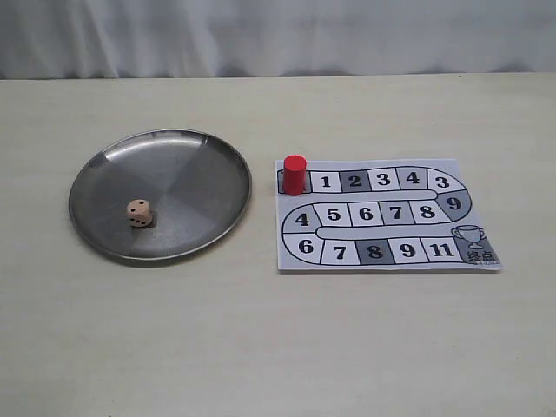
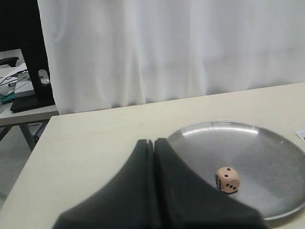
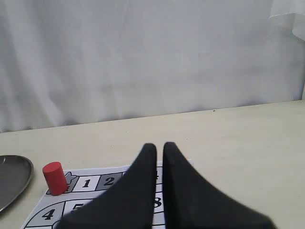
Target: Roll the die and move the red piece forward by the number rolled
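The pale wooden die (image 1: pixel 139 213) (image 2: pixel 227 179) lies inside the round metal plate (image 1: pixel 191 165) (image 2: pixel 267 152), left of its middle. The red piece (image 1: pixel 294 175) (image 3: pixel 55 178) stands upright on the start square at the top left of the paper board (image 1: pixel 387 252) (image 3: pixel 90 183). Neither arm shows in the exterior view. My left gripper (image 2: pixel 153 141) is shut and empty, held back from the plate's near rim. My right gripper (image 3: pixel 160 145) is held back in front of the board with its fingers nearly together, holding nothing.
The board's numbered track winds to a trophy square (image 1: pixel 471 236) at the lower right. A white curtain (image 1: pixel 278 35) closes the back of the table. A side desk with cables (image 2: pixel 19 86) stands beyond the table's edge in the left wrist view.
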